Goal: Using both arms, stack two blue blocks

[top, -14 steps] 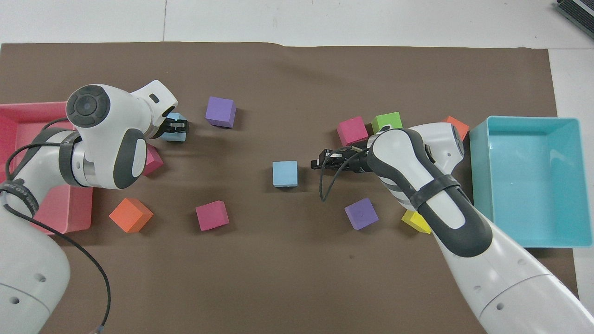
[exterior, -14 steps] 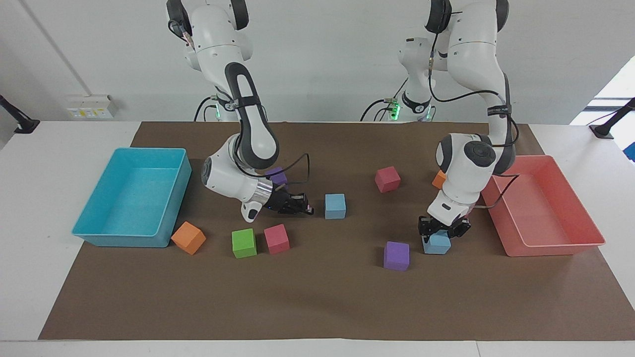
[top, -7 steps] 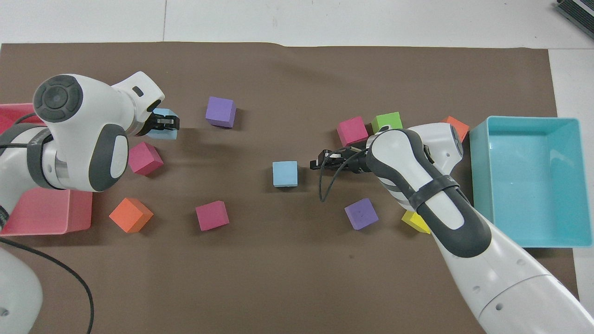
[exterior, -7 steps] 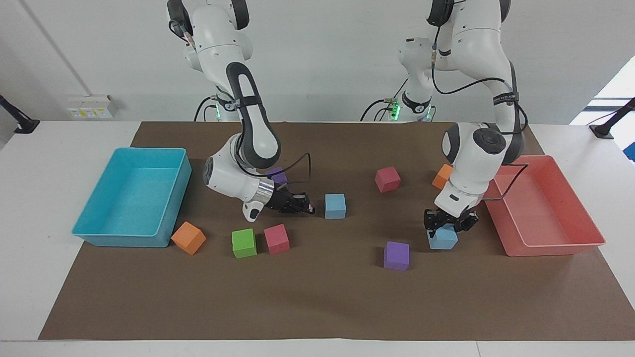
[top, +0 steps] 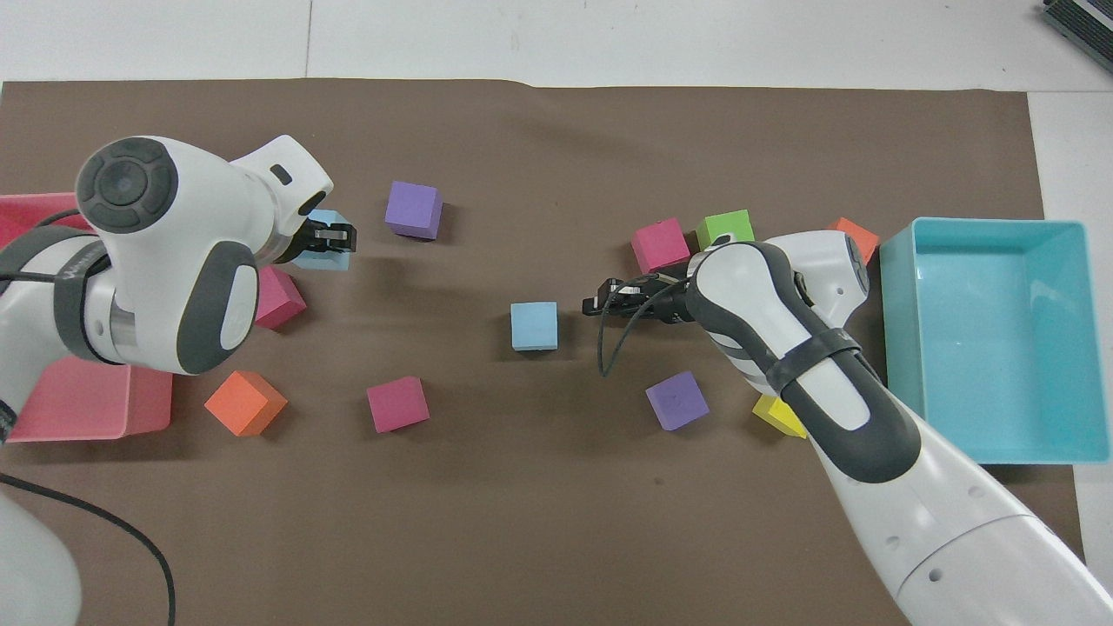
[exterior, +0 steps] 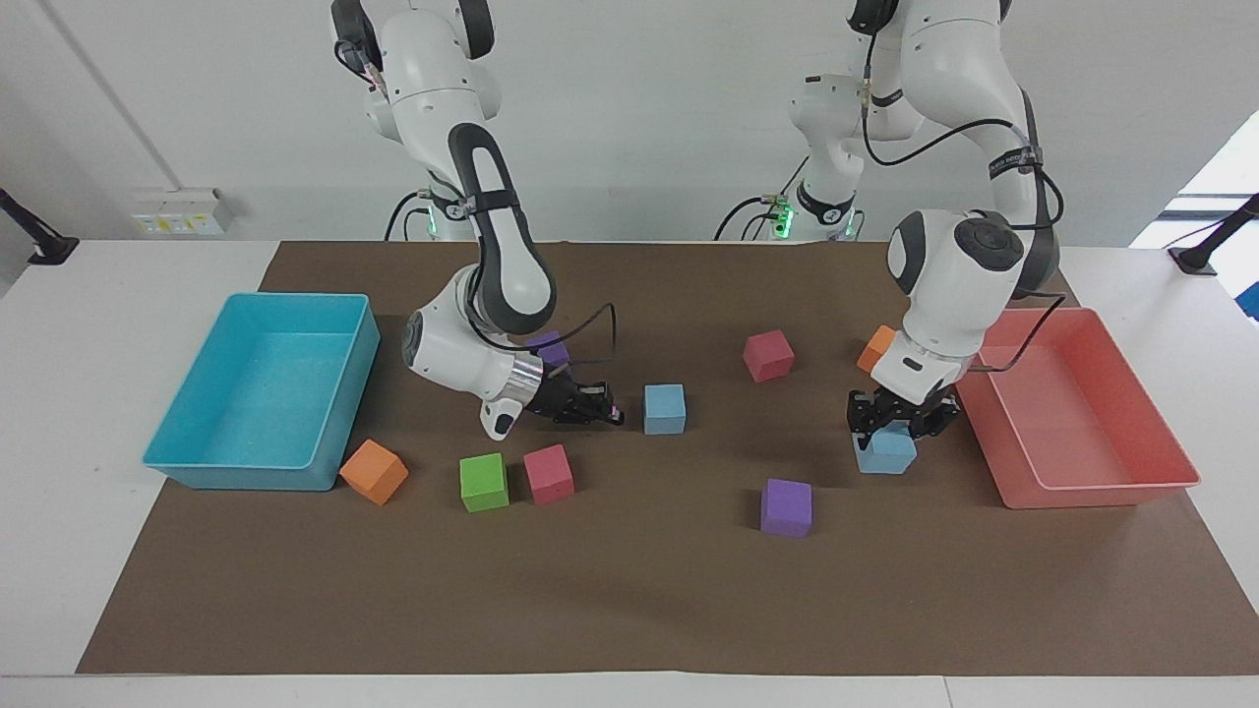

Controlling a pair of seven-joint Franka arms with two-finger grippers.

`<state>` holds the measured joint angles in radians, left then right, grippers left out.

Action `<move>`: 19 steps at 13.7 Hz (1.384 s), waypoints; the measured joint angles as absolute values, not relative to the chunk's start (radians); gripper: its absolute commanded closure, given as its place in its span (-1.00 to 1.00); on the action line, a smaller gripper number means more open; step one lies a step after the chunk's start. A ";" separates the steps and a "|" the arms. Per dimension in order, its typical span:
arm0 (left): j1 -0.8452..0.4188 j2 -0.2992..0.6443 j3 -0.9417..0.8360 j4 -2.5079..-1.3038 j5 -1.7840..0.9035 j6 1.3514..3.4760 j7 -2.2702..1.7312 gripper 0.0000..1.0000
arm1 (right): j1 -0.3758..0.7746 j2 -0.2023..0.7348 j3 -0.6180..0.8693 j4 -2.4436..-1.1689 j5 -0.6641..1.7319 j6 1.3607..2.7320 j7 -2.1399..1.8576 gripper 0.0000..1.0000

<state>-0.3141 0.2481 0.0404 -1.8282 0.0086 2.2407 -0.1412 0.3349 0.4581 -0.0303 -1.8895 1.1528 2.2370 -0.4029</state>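
Observation:
One blue block (exterior: 664, 408) sits on the brown mat near the middle and also shows in the overhead view (top: 534, 325). My right gripper (exterior: 610, 414) is low and slants downward just beside it, toward the right arm's end, pointing at it (top: 595, 306). My left gripper (exterior: 900, 425) is shut on the second blue block (exterior: 885, 454) and holds it well above the mat beside the pink bin. From overhead, the left gripper (top: 329, 236) half covers that block (top: 322, 256).
A turquoise bin (exterior: 197, 470) stands at the right arm's end and a pink bin (exterior: 1082, 492) at the left arm's end. Purple (exterior: 786, 507), magenta (exterior: 767, 354), green (exterior: 483, 482), orange (exterior: 374, 471) and yellow (top: 778, 416) cubes lie scattered on the mat.
My left gripper has lifted its blue block off the mat, away from the purple cube. The right arm has hardly moved.

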 measured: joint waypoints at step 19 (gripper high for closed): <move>-0.669 0.324 0.027 -1.754 0.013 2.243 -0.652 1.00 | 0.335 0.458 -0.030 -1.890 1.153 2.240 -0.403 1.00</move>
<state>-0.6688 0.3242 0.0275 -1.7542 0.0133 2.2432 -0.6525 0.3349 0.4581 -0.0300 -1.8898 1.1528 2.2403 -0.4029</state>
